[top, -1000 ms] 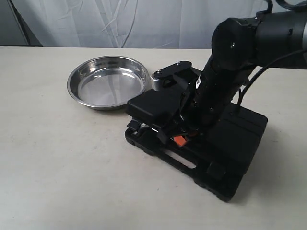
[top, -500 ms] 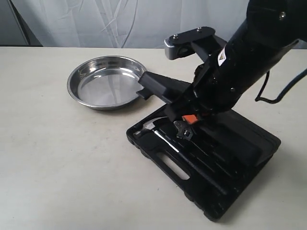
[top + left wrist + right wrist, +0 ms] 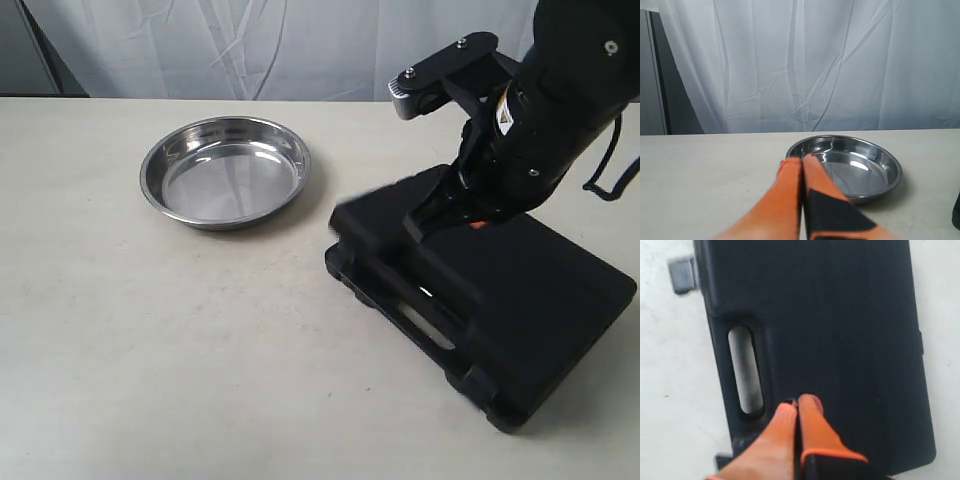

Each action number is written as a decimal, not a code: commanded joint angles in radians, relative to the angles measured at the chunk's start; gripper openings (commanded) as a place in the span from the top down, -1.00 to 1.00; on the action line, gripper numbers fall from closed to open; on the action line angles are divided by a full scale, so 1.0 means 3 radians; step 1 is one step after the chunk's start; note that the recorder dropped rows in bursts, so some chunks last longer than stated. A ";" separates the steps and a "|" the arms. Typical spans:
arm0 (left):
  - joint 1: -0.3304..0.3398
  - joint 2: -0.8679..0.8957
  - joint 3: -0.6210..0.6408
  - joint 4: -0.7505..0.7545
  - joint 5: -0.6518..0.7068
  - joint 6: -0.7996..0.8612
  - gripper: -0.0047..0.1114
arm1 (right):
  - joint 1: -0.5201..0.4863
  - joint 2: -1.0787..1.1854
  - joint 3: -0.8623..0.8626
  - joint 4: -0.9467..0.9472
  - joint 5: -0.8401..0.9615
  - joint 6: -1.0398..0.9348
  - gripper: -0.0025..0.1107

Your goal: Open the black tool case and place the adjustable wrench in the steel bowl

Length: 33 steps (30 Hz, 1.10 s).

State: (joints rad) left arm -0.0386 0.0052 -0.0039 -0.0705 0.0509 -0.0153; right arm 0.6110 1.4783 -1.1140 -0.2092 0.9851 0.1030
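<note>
As things stood: the black tool case (image 3: 520, 300) looked shut, with its lid down, on the table (image 3: 120, 330).
adjustable wrench: could not be seen; it was probably inside the case.
steel bowl (image 3: 225, 175): sat empty, near the case but not touching it.
right end effector (image 3: 799, 407): was well above the lid, pressed together, holding nothing.
left end effector (image 3: 801, 162): was pressed together and empty, held up away from the bowl.
left to do: everything, it seemed: open the case, grab the wrench, put it in the bowl.
</note>
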 commanded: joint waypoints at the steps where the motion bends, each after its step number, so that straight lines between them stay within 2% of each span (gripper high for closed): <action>1: -0.0019 -0.0017 0.0013 0.0022 0.0002 -0.0003 0.92 | -0.0020 -0.0069 0.0003 0.0252 -0.0138 0.0005 0.97; 9: -0.0019 -0.0017 0.0013 0.0022 0.0002 -0.0003 0.92 | -0.0020 -0.0061 0.0010 0.0575 -0.0114 0.0005 0.97; 17: -0.0019 -0.0017 0.0013 0.0022 0.0002 -0.0003 0.92 | -0.0020 0.0475 0.0010 0.1009 -0.0196 -0.0101 0.95; 19: -0.0019 -0.0017 0.0013 0.0022 0.0002 -0.0003 0.92 | -0.0020 0.0610 0.0010 0.1072 -0.0196 -0.0173 0.84; 24: -0.0019 -0.0017 0.0013 0.0022 0.0002 -0.0003 0.92 | -0.0020 0.0883 0.0010 0.1066 -0.0196 -0.0250 0.24; 26: -0.0019 -0.0017 0.0013 0.0022 0.0002 -0.0003 0.92 | -0.0020 0.0937 0.0010 0.1051 -0.0227 -0.0250 0.10; 33: -0.0019 -0.0017 0.0013 0.0022 0.0002 -0.0003 0.92 | -0.0020 0.1126 0.0010 0.0928 -0.0316 -0.0250 0.08</action>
State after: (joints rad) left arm -0.0386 0.0052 -0.0039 -0.0705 0.0509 -0.0153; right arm 0.6110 1.7963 -1.1140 0.0874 0.9106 0.0381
